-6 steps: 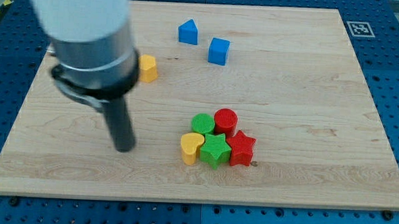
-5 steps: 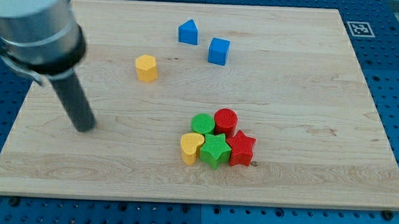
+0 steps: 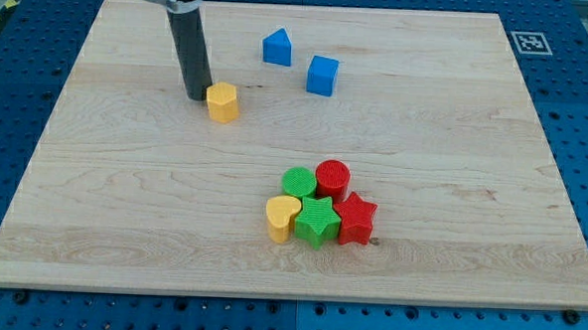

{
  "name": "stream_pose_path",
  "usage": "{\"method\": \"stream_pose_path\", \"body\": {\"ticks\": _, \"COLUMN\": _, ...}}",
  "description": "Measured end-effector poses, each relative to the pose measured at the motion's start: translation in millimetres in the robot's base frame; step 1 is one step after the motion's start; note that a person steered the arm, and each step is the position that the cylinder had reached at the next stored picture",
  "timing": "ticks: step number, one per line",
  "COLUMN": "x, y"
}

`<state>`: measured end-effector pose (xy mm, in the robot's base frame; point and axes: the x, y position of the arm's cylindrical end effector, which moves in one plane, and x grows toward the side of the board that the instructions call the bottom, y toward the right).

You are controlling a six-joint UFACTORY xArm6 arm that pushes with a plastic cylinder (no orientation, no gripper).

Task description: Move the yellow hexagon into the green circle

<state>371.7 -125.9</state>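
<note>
My tip point(image 3: 197, 96) sits on the wooden board point(image 3: 454, 142), just beside the yellow hexagon point(image 3: 221, 101) at its 9–10 o'clock; touching or a hair apart, cannot tell. No jaws on this rig, just a plain dark rod point(image 3: 191, 51), so no opening to report. Rod runs up toward 12 o'clock and its upper part and the arm are cut off by the view's top edge.

Yellow hexagon is in the board's upper-left part, standing alone, well apart from the cluster. Green circle point(image 3: 297, 182) is at about 4–5 o'clock from the hexagon, at the cluster's upper left. Red circle point(image 3: 332, 176) touches it at 3 o'clock. Green star point(image 3: 317, 220) sits at 6 o'clock of the green circle and hides its lower edge. Yellow heart point(image 3: 283, 218) is at 9 o'clock of the star, touching. Red star point(image 3: 355, 218) at 3 o'clock of the green star, its left points partly hidden.

Blue block with a peaked top point(image 3: 276, 47), exact shape hard to call, at 1 o'clock of the hexagon. Blue cube point(image 3: 323, 75) at its 4 o'clock, near but apart.

A black-and-white marker point(image 3: 527, 42) on the blue table, just right of the board's top-right corner.
</note>
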Motion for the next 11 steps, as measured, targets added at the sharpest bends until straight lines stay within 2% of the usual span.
{"method": "stream_pose_path", "body": {"ticks": 1, "x": -8, "y": 5}}
{"method": "stream_pose_path", "body": {"ticks": 3, "x": 94, "y": 24}}
{"method": "stream_pose_path", "body": {"ticks": 4, "x": 88, "y": 13}}
{"method": "stream_pose_path", "body": {"ticks": 5, "x": 54, "y": -10}}
{"method": "stream_pose_path", "body": {"ticks": 9, "x": 34, "y": 78}}
{"method": "stream_pose_path", "body": {"ticks": 10, "x": 41, "y": 99}}
{"method": "stream_pose_path", "body": {"ticks": 11, "x": 72, "y": 100}}
